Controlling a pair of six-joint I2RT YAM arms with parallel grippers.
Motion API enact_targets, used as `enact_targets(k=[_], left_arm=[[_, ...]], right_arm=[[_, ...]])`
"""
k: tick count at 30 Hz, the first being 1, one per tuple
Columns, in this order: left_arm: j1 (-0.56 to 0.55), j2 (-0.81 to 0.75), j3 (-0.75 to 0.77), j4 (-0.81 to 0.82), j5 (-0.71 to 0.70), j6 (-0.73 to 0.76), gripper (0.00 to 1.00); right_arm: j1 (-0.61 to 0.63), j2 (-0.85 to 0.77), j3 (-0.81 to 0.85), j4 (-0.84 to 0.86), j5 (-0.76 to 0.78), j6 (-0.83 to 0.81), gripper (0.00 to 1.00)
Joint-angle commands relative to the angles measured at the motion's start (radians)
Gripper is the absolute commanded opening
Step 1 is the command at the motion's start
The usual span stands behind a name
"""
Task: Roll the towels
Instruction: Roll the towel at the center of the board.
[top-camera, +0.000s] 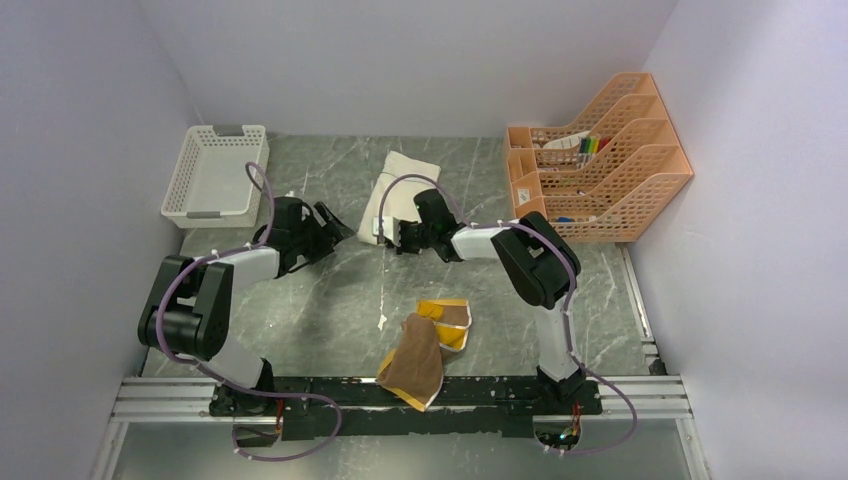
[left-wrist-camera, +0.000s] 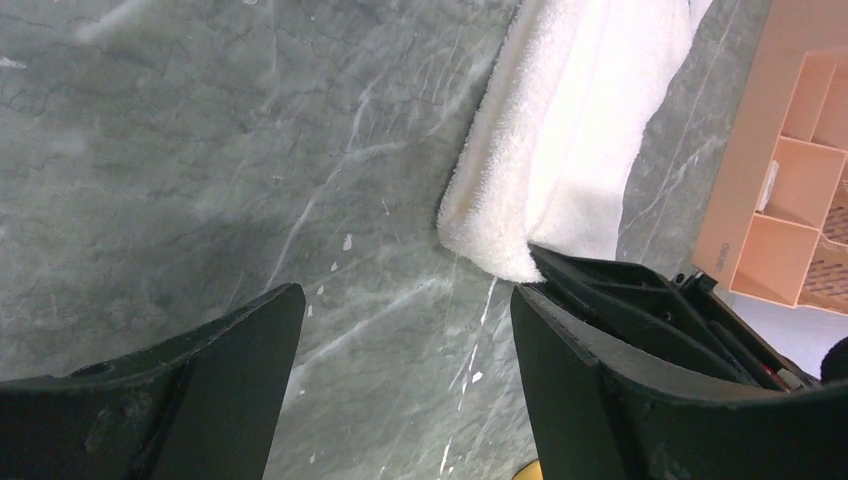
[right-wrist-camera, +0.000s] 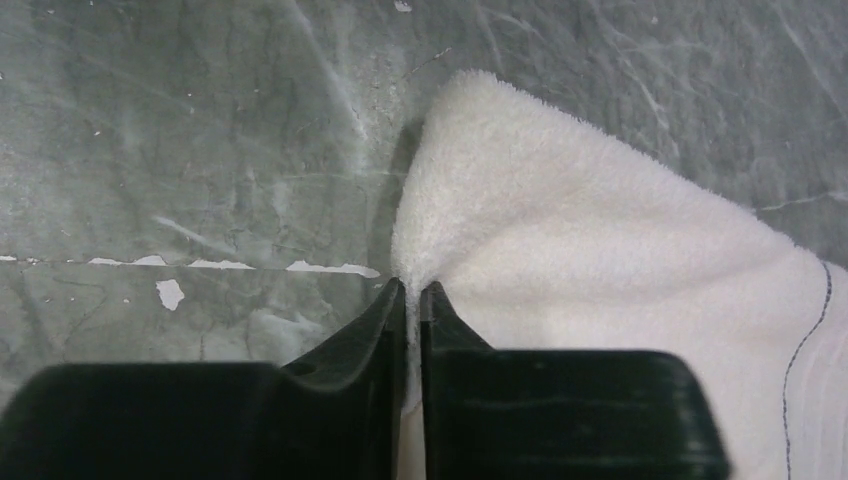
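Our right fingers pinch nearly shut on a fluffy corner of the white terry towel, a folded oblong at upper centre of the marbled grey counter. Left fingers gape wide, holding nothing, just beside it. Brown towel w/ mustard reverse lies crumpled at lower centre.

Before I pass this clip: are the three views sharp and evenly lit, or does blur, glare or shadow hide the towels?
Top external: sharp, evenly lit, soft shadows only; the white towel and brown towel both read clearly. Left wrist: the table is smeared upper left, the white towel nearly blown out. Right wrist: terry pile crisp; the right gripper pinching it is near-black, little detail.
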Motion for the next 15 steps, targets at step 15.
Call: enact_targets(k=[15], left_arm=[[0.043,-0.001,-0.029,0.135,0.061,0.051,0.86]], right_arm=[[-0.013,-0.004,0.188,-0.506,-0.323,0.146,0.0]])
